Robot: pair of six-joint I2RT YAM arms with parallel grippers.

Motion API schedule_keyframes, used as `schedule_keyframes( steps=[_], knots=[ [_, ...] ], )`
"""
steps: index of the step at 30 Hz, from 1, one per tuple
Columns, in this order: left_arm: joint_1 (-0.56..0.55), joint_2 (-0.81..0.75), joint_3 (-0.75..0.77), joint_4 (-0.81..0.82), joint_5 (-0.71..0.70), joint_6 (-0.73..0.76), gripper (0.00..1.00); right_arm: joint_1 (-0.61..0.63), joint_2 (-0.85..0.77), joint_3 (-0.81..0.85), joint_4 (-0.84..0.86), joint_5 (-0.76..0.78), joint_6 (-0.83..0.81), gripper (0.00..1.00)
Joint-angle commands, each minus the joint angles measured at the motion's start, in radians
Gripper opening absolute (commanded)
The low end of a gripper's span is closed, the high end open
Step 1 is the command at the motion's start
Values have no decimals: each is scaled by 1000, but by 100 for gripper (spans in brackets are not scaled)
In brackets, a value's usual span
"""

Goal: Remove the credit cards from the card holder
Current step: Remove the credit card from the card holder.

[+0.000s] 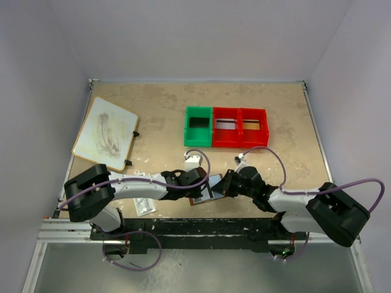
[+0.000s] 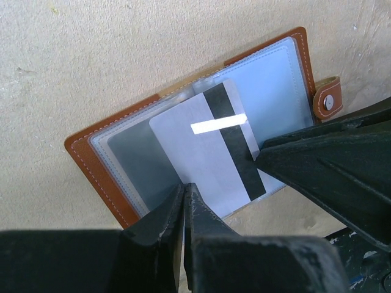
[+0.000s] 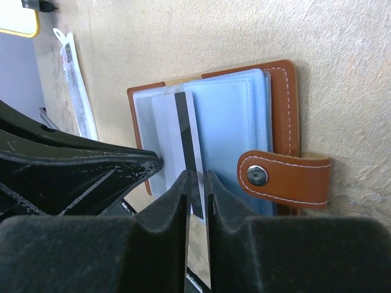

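Over the open card holder (image 2: 284,82), the left claw (image 2: 184,189) pinches a corner of the silvery card (image 2: 195,152); the right claw (image 3: 197,178), slightly parted, straddles its edge

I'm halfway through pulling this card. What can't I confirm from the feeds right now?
- Left wrist: the silvery card has its lower edge behind the shut left gripper, so a pinch is unconfirmed.
- Right wrist: the card's near end disappears between the fingers of the right gripper, and the grip is unclear.
- Top external: the card holder is mostly covered by both grippers.
- The golden card shows in the right red bin in the top external view.
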Motion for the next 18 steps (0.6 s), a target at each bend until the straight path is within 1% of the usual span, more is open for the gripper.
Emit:
schedule_keyframes(
  steps=[1, 5, 7, 11, 16, 18],
  knots=[
    [-4, -6, -18, -8, -5, 8, 0, -4, 0, 9, 10, 11, -23, 20],
    [-4, -4, -20, -11, -12, 7, 0, -6, 7, 23, -5, 27, -56, 29],
    [-4, -3, -19, -13, -14, 7, 0, -13, 28, 39, -28, 31, -91, 31],
    [-4, -4, -18, -23, -21, 9, 0, -31, 83, 60, 6, -22, -130, 31],
    [-4, -6, -21, -28, -26, 10, 0, -34, 163, 64, 111, -101, -133, 30],
    [-4, -7, -23, -27, -28, 10, 0, -34, 190, 59, 136, -105, -127, 29]
  ],
)
